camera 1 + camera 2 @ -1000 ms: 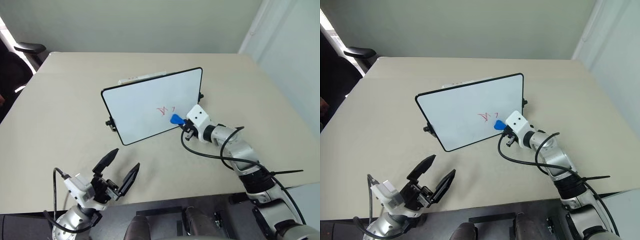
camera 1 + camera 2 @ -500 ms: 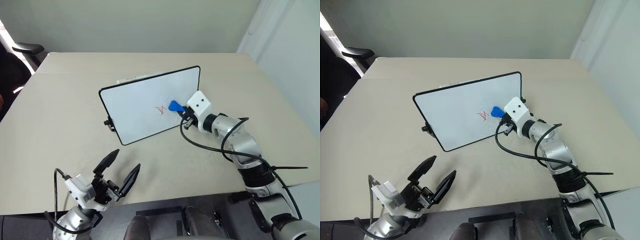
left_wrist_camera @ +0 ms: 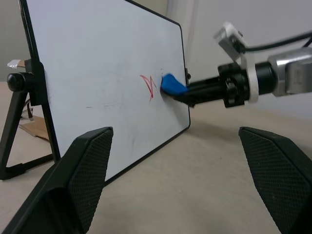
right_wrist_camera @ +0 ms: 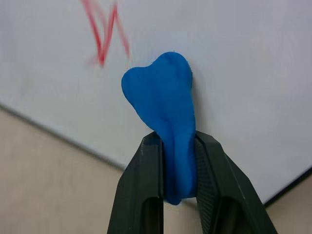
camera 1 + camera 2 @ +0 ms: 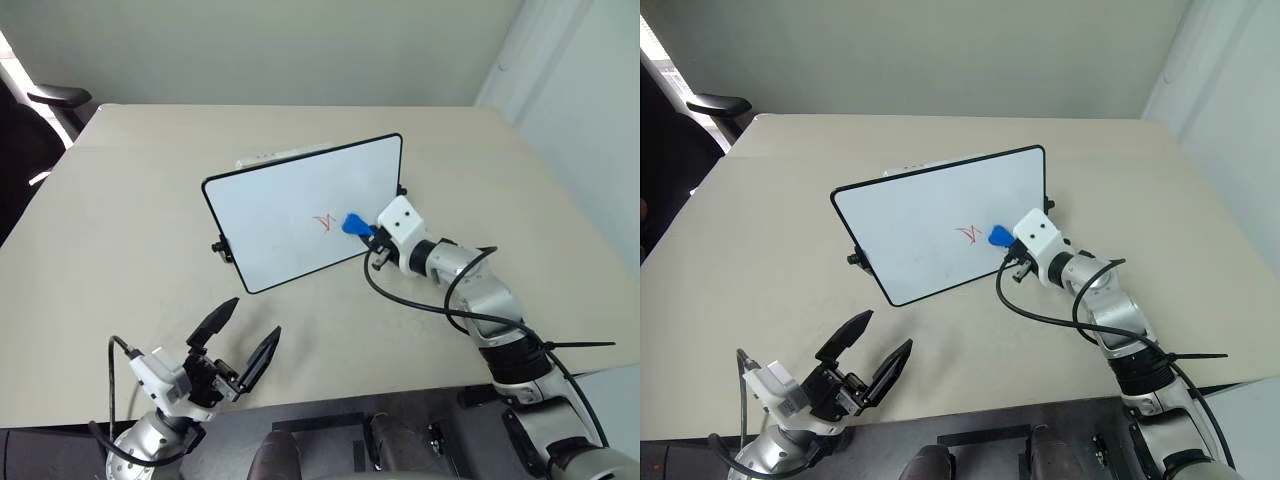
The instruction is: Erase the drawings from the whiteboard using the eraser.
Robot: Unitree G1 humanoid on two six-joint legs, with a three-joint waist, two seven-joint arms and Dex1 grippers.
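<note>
Your right pincer [image 4: 179,146] is clamped tight on the eraser [image 5: 355,224], the two black fingers [image 4: 146,190] squeezing the blue block from both sides so that it pinches narrow between them and bulges out past the tips. The free end of the eraser presses flat against the whiteboard [image 5: 290,210], on the lower right part of its face.

The whiteboard stands propped upright near the middle of the desk [image 5: 130,200], leaning back on its stand, with its white face turned toward you and its long edge resting on the desk surface. A small black knob [image 5: 218,245] shows at its left side.

The drawings [image 5: 324,221] are on the board as a small red zigzag, thin strokes just to the left of the eraser. From the right wrist view you see the red strokes [image 4: 105,34] close beside the eraser's rounded tip, apart from it by a narrow strip of white. You cannot tell from these views whether the eraser's edge touches the nearest stroke.

Your left pincer [image 5: 238,345] hangs low at the near edge of the desk, well apart from the whiteboard, with its two black fingers [image 3: 73,185] spread wide and nothing between them. It points toward the board's face.

An office chair [image 5: 40,110] stands beyond the far left corner of the desk.
</note>
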